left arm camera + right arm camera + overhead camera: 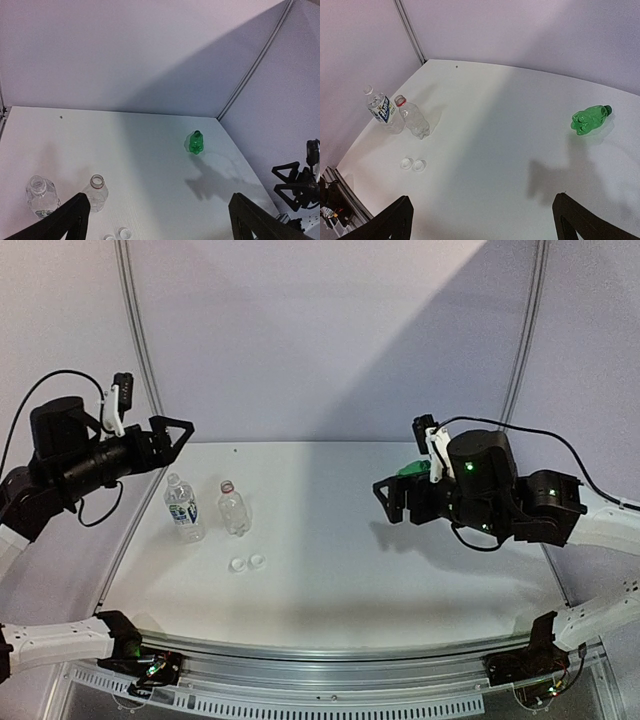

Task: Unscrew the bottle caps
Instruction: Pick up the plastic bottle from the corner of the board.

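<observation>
From above, the left tool (178, 435) is hanging released and empty over the far left of the surface (350, 570). The right tool (388, 502) is hovering on the right, also spread and holding nothing. The labelled bottle (183, 508) and the unlabelled bottle (233, 508) are standing side by side, both uncapped. Two white caps (238, 564) (258, 561) are lying just in front of them. The green bottle (410, 469) is peeking out behind the right arm.

In the left wrist view, the left tool (159, 200) is gaping wide, with the two clear bottles (42, 192) (97, 192) showing open mouths beside its left finger. The green bottle (195, 143) is resting well apart on the far right.

In the right wrist view, the right tool (482, 200) is likewise parted. The green bottle (590, 119) is lying on its side, the green cap (607, 109) sitting on its neck. The white caps (406, 163) (419, 165) are touching near the clear bottles.
</observation>
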`<state>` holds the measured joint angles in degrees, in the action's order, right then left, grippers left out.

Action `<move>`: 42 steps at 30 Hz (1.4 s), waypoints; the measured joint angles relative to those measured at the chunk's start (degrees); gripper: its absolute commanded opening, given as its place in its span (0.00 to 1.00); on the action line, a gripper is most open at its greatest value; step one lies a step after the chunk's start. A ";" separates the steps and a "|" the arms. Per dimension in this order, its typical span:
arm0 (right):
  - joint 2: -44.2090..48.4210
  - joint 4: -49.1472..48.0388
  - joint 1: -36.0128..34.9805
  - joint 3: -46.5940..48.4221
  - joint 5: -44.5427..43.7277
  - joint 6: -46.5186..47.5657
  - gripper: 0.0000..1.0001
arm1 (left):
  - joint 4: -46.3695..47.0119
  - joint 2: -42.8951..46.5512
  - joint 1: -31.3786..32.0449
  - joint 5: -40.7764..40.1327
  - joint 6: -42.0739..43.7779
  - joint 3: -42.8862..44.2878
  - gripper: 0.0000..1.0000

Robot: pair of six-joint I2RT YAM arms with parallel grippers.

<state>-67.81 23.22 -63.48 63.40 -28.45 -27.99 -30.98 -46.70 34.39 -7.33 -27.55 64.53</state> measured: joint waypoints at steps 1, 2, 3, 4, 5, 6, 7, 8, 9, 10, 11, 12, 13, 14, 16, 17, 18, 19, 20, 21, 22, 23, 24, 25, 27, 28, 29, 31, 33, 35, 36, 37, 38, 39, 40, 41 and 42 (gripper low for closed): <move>-0.09 1.01 0.44 0.76 0.04 -0.68 0.99 | 0.00 0.74 0.00 0.48 -0.61 -0.15 0.99; -0.26 2.08 1.11 1.73 0.11 -1.64 0.99 | 0.09 0.87 0.00 0.83 -1.16 -0.02 0.99; -0.55 3.04 2.19 2.80 0.13 -2.71 0.99 | -0.20 0.55 0.00 1.22 -1.57 0.35 0.99; -0.83 3.91 3.37 3.82 0.15 -3.80 0.99 | -0.72 -0.24 0.00 1.60 -1.97 0.90 0.99; -1.18 4.74 4.76 4.68 0.20 -5.03 0.99 | -1.33 -1.11 0.00 1.92 -2.29 1.46 0.99; -1.44 5.51 5.92 5.25 0.28 -5.97 0.99 | -2.36 -2.43 0.00 2.38 -2.58 2.29 0.99; -1.79 6.49 7.34 5.73 0.48 -7.28 0.99 | -3.39 -3.58 0.00 2.91 -2.78 3.13 0.99; -2.12 7.39 8.85 5.95 0.72 -8.72 0.99 | -4.33 -4.81 0.00 3.54 -2.97 3.98 0.99; -2.54 8.44 10.38 6.10 0.98 -10.12 0.99 | -5.18 -6.14 0.00 4.09 -3.15 4.63 0.99; -2.97 9.49 11.80 6.23 1.36 -11.56 0.99 | -6.19 -7.21 0.00 4.50 -3.26 5.22 0.99; -3.58 10.64 13.33 6.40 1.73 -13.16 0.99 | -7.41 -8.17 0.00 4.92 -3.52 5.88 0.99; -4.13 11.63 14.56 6.58 2.01 -14.45 0.99 | -8.59 -8.98 0.00 5.25 -3.69 6.60 0.99; -4.90 12.98 16.13 6.99 2.47 -15.96 0.99 | -9.86 -9.73 0.00 5.66 -3.89 7.54 0.99; -5.84 14.47 17.59 7.67 2.82 -17.55 0.99 | -10.97 -10.36 0.02 5.97 -4.00 8.52 0.99; -8.09 17.07 20.48 9.84 3.50 -20.33 0.99 | -12.81 -11.82 0.26 6.73 -4.11 11.02 0.99; -9.09 17.99 21.46 10.86 3.65 -21.29 0.99 | -13.66 -12.50 0.59 6.93 -4.13 12.26 0.99; -10.43 19.28 22.71 12.50 3.98 -22.38 0.99 | -14.58 -13.22 1.05 6.99 -4.22 13.55 0.99; -12.00 20.48 23.89 14.32 4.55 -23.43 0.99 | -15.34 -13.94 1.62 7.08 -4.31 14.73 0.99; -13.55 21.40 24.98 16.11 5.09 -24.37 0.99 | -16.02 -14.60 2.12 7.10 -4.42 15.74 0.99; -15.19 22.29 26.03 17.90 5.53 -25.11 0.99 | -17.00 -15.63 2.93 7.13 -4.57 17.31 0.99; -16.85 23.17 27.10 19.58 6.12 -25.86 0.99 | -17.40 -16.35 3.50 7.13 -4.66 18.18 0.99; -18.49 23.96 28.20 21.14 6.69 -26.36 0.99 | -18.10 -17.25 4.33 7.08 -4.79 19.30 0.99; -19.87 24.46 29.00 22.23 7.10 -26.86 0.99 | -18.56 -18.10 5.16 7.04 -4.87 20.24 0.99; -21.53 25.03 30.14 23.56 8.07 -27.30 0.99 | -19.08 -19.02 6.10 6.99 -5.05 21.20 0.99; -25.05 25.42 32.28 25.66 9.86 -27.98 0.99 | -20.00 -20.61 8.07 6.99 -5.11 22.91 0.99; -26.27 25.53 32.98 26.32 10.43 -28.30 0.99 | -20.41 -21.33 9.05 6.99 -5.11 23.61 0.99; -27.89 25.73 33.83 27.19 11.34 -28.61 0.99 | -20.76 -22.01 9.94 7.02 -5.14 24.20 0.99; -30.84 26.08 35.17 28.96 12.72 -29.14 0.99 | -21.05 -23.21 11.56 7.15 -5.20 25.16 0.99; -34.56 26.64 36.28 31.91 14.08 -29.64 0.99 | -21.09 -24.65 13.33 7.48 -5.29 25.79 0.99; -38.49 26.82 37.03 35.23 15.13 -29.86 0.99 | -21.09 -25.97 14.58 8.22 -5.33 25.81 0.99; -40.00 26.77 37.27 36.52 15.63 -29.90 0.99 | -21.00 -26.47 14.97 8.48 -5.35 25.79 0.99; -42.07 26.77 37.55 38.25 16.17 -29.90 0.99 | -20.83 -27.04 15.39 8.74 -5.42 25.75 0.99; -43.47 26.58 37.75 39.23 16.85 -29.88 0.99 | -20.70 -27.56 15.74 9.16 -5.46 25.70 0.99; -45.22 26.29 38.03 40.39 17.70 -29.88 0.99 | -20.55 -28.02 16.04 9.57 -5.51 25.66 0.99; -47.17 25.53 38.29 41.18 18.91 -29.94 0.99 | -20.33 -28.46 16.35 9.94 -5.51 25.62 0.99; -47.63 25.27 38.58 41.24 19.23 -29.97 0.99 | -20.24 -28.83 16.52 10.19 -5.51 25.59 0.99; -48.68 24.81 39.01 41.35 20.13 -30.25 0.99 | -20.15 -29.31 16.70 10.56 -5.51 25.57 0.99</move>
<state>-116.49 48.03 -24.47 104.75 -8.32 -58.24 -51.13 -76.01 51.09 3.22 -33.06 90.11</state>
